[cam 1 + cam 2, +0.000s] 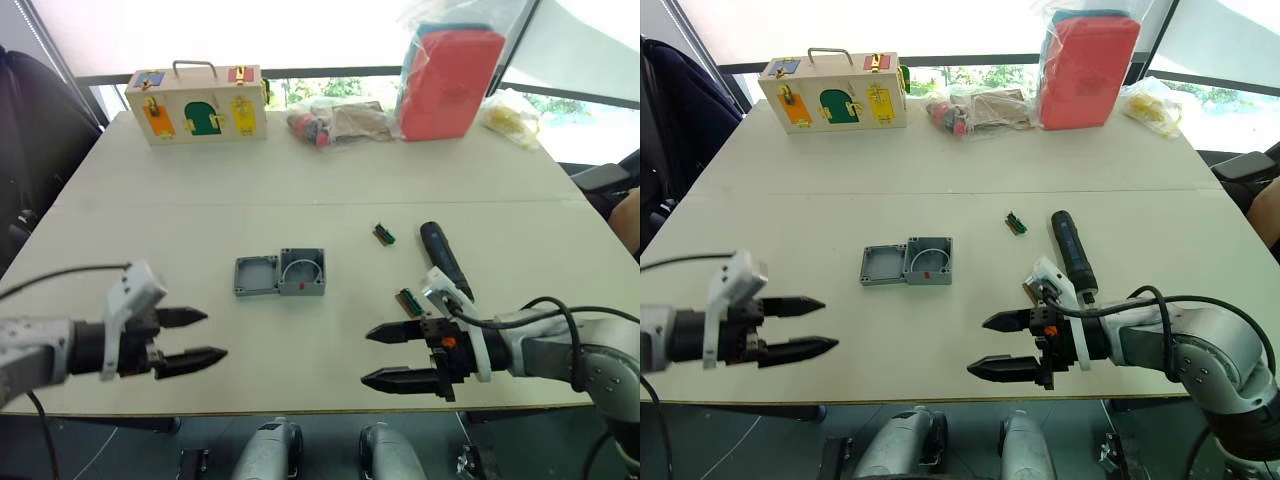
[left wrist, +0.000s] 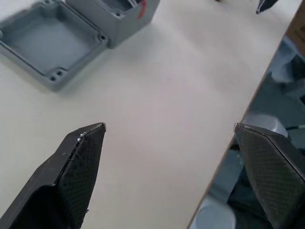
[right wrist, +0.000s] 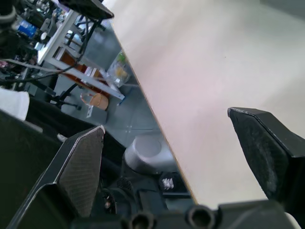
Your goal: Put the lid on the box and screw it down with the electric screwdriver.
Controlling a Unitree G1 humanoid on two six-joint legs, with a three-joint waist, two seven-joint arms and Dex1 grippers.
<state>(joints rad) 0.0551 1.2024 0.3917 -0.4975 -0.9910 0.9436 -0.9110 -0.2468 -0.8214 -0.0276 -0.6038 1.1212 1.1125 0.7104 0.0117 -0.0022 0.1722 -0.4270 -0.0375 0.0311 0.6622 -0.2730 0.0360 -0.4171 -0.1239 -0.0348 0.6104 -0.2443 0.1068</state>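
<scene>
We see our left gripper (image 1: 213, 336) near the front edge of the table (image 1: 330, 180), with its two black fingers spread apart and nothing between them. Our right gripper (image 1: 368, 365) is also near the front edge, and its fingers are spread wide too, holding nothing. The two grippers point at each other across a bare patch of table.

The lid (image 1: 256, 276) lies flat with its hollow side up, past the left fingertips and a little toward the right gripper. The box (image 1: 302, 272) sits touching the lid, on the side nearer the right gripper. It has a small red mark on the wall that faces us. We cannot read any words on it.

The electric screwdriver (image 1: 441, 256) lies on the table just beyond the right gripper, behind its fingers. Two small green blocks (image 1: 384, 235) lie near it.

Far past both grippers stand a wooden case (image 1: 197, 102) with colourful doors, a red bag (image 1: 450, 82) and some plastic bags (image 1: 335, 122). We see no writing we can read on them.
</scene>
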